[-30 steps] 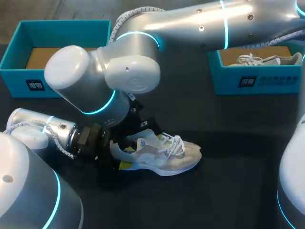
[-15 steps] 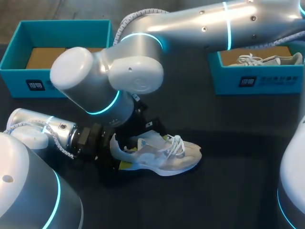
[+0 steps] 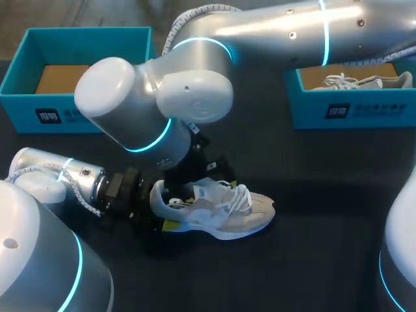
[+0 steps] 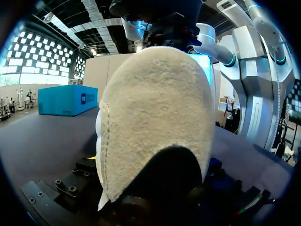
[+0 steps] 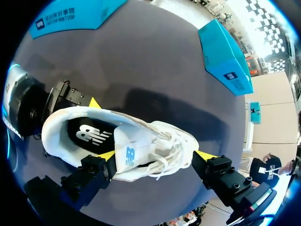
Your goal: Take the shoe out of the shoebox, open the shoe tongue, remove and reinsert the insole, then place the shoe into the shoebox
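My right arm (image 3: 156, 104) is lifting, its gripper (image 5: 155, 156) splayed astride the white mesh sneaker (image 3: 227, 211); the left gripper (image 3: 164, 212) is clamping its fleecy heel (image 4: 155, 108).

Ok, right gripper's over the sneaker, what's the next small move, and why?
Probably slide the right gripper toward the toe and dip a finger onto the insole: it hangs open astride the sneaker by the tongue, the insole lies exposed inside, and the left gripper is at the heel.

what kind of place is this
Probably a robot lab bench set up for shoe-handling practice: two silver robot arms reach over a dark table, where a white lace-up sneaker lies in front of two open teal cardboard shoeboxes, one holding another pale sneaker.
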